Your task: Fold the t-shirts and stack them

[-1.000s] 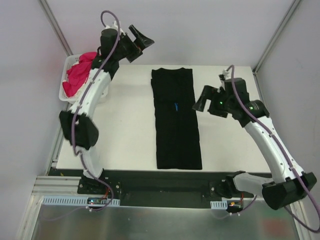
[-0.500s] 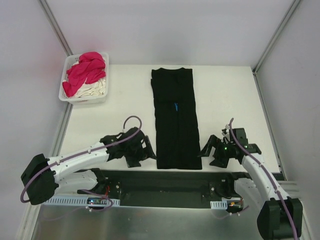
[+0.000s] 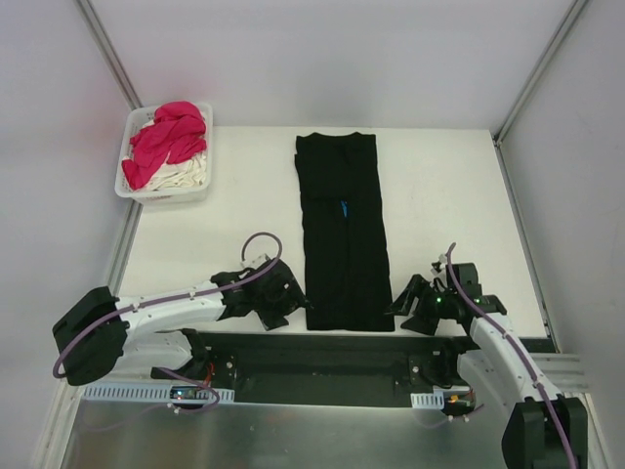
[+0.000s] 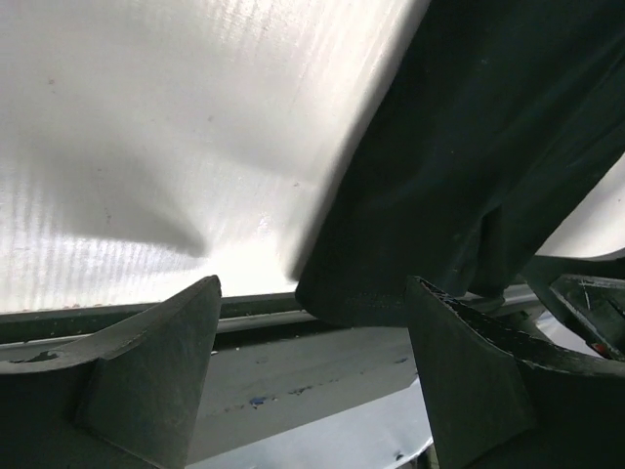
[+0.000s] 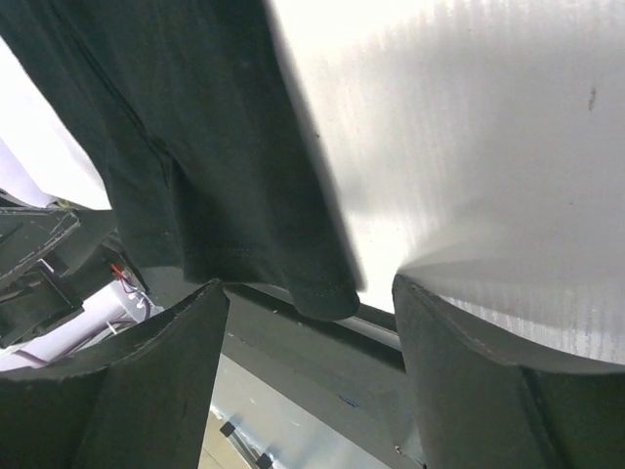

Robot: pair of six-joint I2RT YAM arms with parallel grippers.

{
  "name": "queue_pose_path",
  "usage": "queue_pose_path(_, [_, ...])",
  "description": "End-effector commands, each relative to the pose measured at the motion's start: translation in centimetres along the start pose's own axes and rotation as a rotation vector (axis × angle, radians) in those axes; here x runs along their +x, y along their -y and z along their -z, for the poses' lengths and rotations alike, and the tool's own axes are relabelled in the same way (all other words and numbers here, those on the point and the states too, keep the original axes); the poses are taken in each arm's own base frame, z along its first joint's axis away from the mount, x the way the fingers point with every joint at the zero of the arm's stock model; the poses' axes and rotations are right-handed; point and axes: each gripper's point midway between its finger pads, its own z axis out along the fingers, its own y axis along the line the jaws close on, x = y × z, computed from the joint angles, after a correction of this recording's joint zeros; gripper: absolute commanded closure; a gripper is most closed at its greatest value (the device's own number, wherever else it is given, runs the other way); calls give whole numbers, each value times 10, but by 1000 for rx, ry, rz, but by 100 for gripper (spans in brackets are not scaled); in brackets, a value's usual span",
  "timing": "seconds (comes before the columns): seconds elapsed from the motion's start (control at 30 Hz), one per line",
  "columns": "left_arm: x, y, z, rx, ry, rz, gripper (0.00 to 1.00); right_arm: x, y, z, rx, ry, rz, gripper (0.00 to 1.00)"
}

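1. Gripping the near hem cleanly is, by my reading, the step in hand. The black t-shirt (image 3: 344,234) lies mid-table (image 3: 234,215) as a long narrow strip, collar at the far end and hem at the near edge.
2. The left gripper (image 3: 293,305) sits low just beside the near-left hem corner, jaws spread and nothing between them. The right gripper (image 3: 402,301) mirrors it at the near-right corner, likewise spread and empty.
3. The wrist views show several layers of cloth at each corner, right at the table's edge. One finger should slide under the whole stack before closing, or the lower layers will probably stay behind.
4. Both grippers should close together and lift evenly, then carry the hem toward the collar. Keeping the cloth taut between them guards against a skewed fold.
5. The pink tee (image 3: 166,142) and cream tee (image 3: 186,176) lie heaped in the white basket (image 3: 132,191) at the far-left corner, not yet folded.
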Motion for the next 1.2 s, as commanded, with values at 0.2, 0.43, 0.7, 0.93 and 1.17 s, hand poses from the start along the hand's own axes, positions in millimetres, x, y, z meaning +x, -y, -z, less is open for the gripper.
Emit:
queue_pose_path(0.2, [16,7,-14,4,-20,56,31,17,19,-5,145,-77,39,37])
queue_pose_path(0.43, [19,16,-17,15,-19,23,40,12,15,-6,147,-63,39,49])
queue_pose_path(0.7, [21,13,-25,16,-27,20,51,11,11,-6,140,-80,46,57])
queue_pose_path(0.93, [24,13,-32,15,-46,22,62,9,9,-8,127,-70,48,61])
queue_pose_path(1.17, [27,8,-29,9,-63,18,100,9,6,-8,123,-77,63,99])
